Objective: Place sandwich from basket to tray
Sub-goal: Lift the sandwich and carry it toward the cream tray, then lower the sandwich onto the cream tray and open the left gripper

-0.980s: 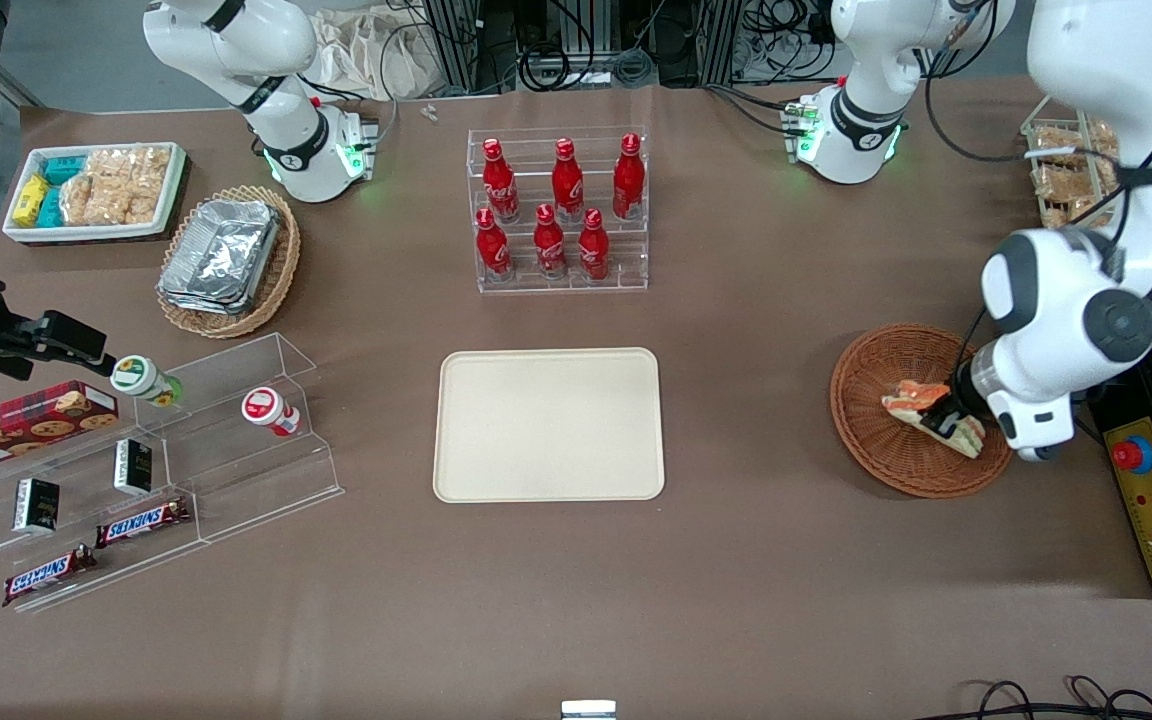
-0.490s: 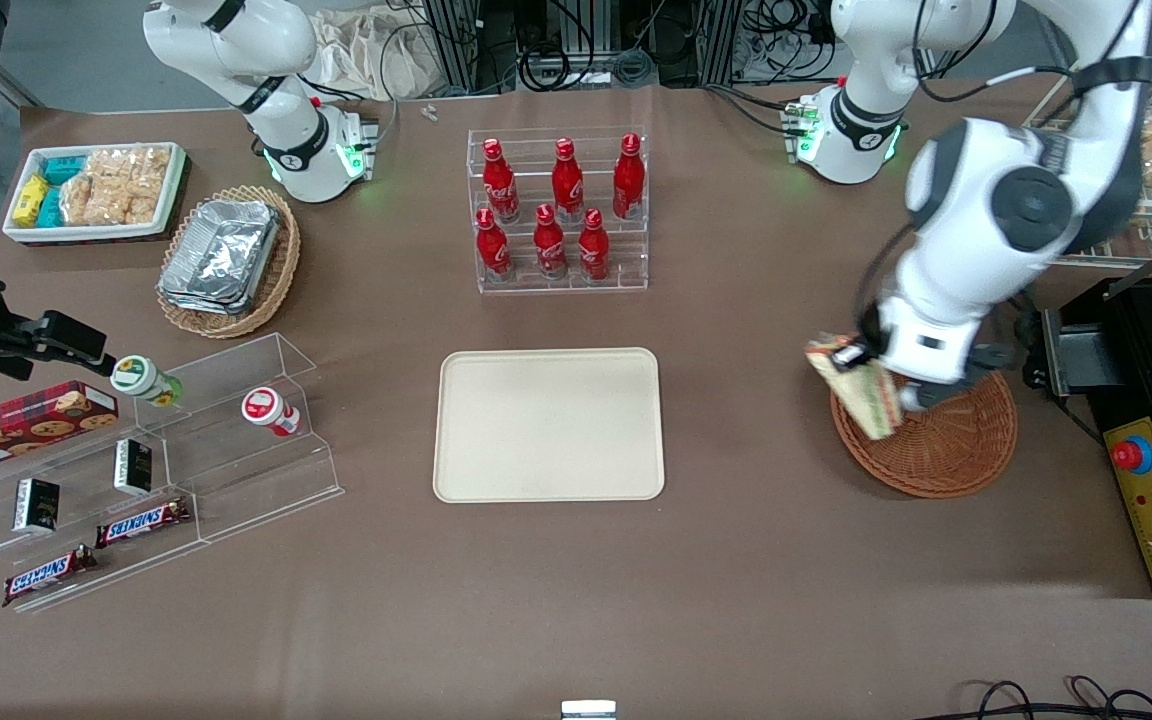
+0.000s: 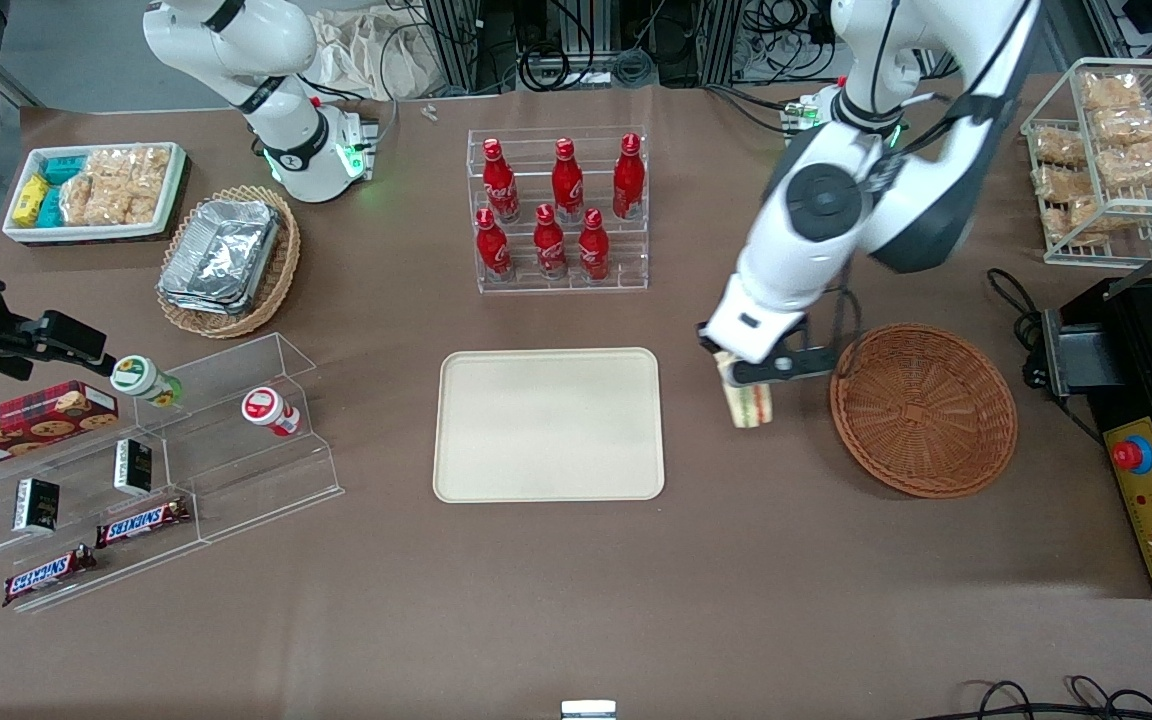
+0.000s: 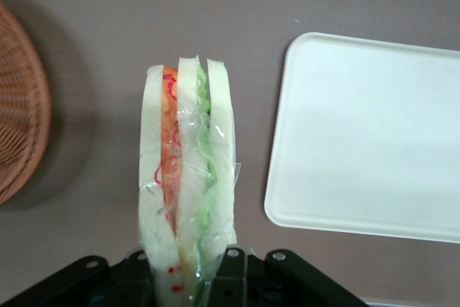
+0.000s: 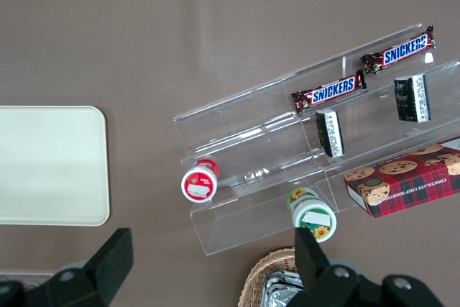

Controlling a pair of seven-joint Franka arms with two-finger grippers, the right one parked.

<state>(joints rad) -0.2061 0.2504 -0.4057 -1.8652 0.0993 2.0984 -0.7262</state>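
Observation:
My left gripper [image 3: 748, 385] is shut on the sandwich [image 3: 748, 404], a wrapped wedge of pale bread with orange-red and green layers. It hangs above the bare table between the cream tray [image 3: 548, 424] and the reddish-brown wicker basket [image 3: 923, 408], which holds nothing. In the left wrist view the sandwich [image 4: 187, 170] stands up from between the black fingers [image 4: 237, 275] of the gripper [image 4: 188, 278], with the tray [image 4: 366, 134] on one side and the basket's rim [image 4: 18, 106] on the other.
A clear rack of red bottles [image 3: 558, 210] stands farther from the front camera than the tray. A wire rack of bagged snacks [image 3: 1106, 150] and a black box with a red button [image 3: 1151, 480] lie at the working arm's end. Acrylic shelves with snacks [image 3: 136, 470] lie toward the parked arm's end.
The gripper lifted the sandwich out of the basket and carried it toward the tray. It now hangs over the table between the two, and the basket is left with nothing in it.

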